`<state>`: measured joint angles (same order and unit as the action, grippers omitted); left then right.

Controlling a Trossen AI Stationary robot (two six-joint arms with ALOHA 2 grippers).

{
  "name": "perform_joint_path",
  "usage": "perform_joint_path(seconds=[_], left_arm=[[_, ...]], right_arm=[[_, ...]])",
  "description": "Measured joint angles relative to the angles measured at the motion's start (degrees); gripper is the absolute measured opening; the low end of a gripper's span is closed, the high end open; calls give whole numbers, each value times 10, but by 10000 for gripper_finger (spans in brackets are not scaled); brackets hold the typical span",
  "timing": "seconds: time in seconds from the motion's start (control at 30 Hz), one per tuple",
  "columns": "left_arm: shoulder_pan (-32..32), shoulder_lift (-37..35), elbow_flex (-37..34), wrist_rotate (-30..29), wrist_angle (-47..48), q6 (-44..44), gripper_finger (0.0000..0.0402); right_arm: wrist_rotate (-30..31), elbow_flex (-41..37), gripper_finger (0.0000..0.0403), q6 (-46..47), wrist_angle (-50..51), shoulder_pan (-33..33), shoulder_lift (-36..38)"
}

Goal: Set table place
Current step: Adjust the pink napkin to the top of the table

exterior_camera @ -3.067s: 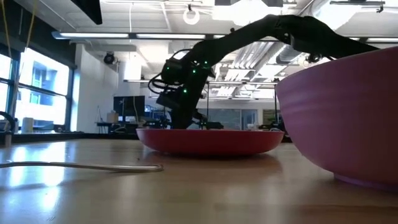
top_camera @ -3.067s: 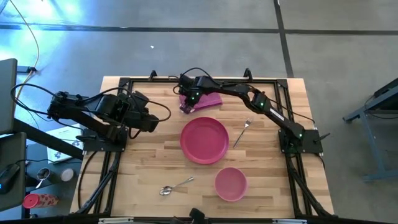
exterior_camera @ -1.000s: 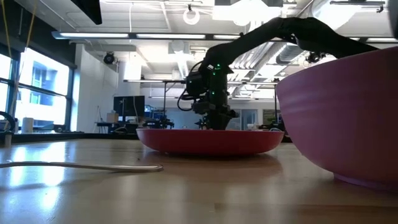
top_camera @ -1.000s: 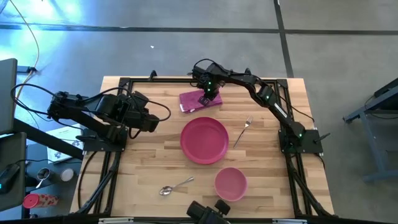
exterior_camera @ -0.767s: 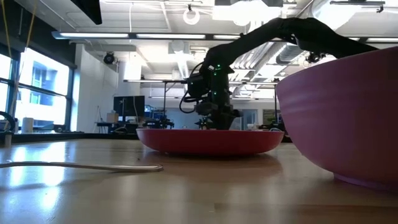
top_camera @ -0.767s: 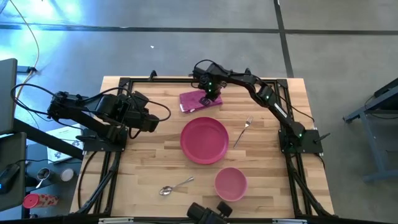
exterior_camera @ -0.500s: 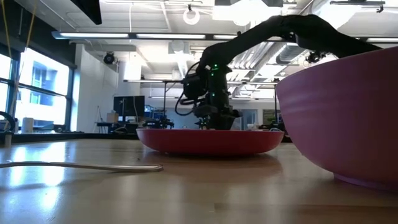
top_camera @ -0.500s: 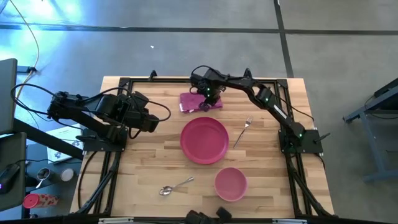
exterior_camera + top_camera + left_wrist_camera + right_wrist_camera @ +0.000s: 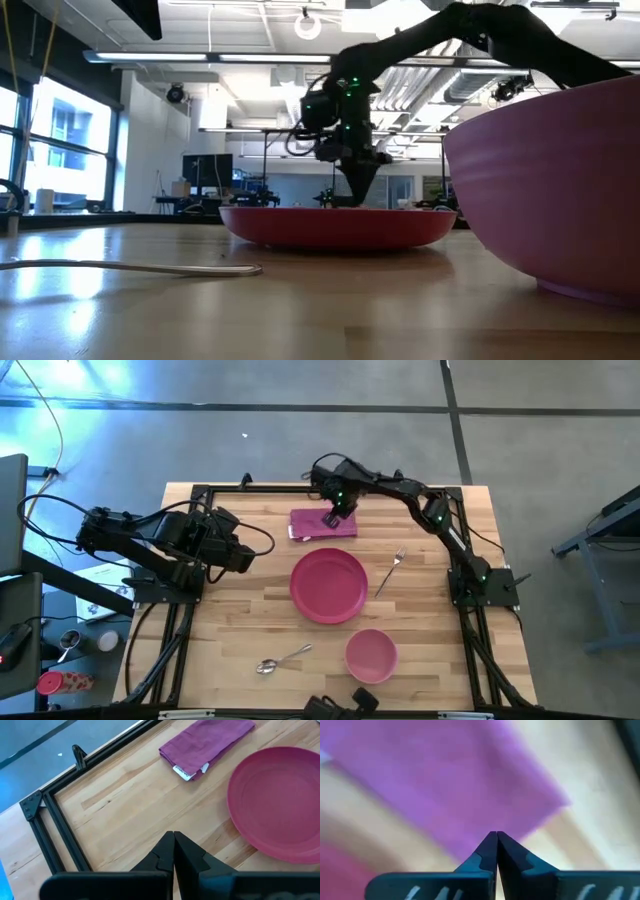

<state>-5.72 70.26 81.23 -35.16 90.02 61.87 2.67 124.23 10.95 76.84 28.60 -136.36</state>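
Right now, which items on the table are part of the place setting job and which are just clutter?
Part of the job:
plate
bowl
fork
spoon
napkin, with the right gripper over it, fingers shut

Not part of it:
black rail frame edging the table
dark object at the table's near edge; cannot identify it

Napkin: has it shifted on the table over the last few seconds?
Yes. The napkin now lies squarer to the table's back rail than before, its right end pulled down toward the plate. The right gripper hangs shut above it.
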Motion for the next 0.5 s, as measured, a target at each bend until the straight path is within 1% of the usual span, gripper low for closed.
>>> perform_joint_path(seconds=[0.1,0.23,0.4,0.5], left_arm=[[0,0,0,0,0,0,0],[0,0,0,0,0,0,0],[0,0,0,1,0,0,0],[0,0,0,3,0,0,0]], right_arm=[[3,-19,0,7,-5,11,1],[-3,-68,0,11,-28,8,0],[-29,-141,0,13,-44,-10,5],[-26,-164,0,11,-42,-29,7]])
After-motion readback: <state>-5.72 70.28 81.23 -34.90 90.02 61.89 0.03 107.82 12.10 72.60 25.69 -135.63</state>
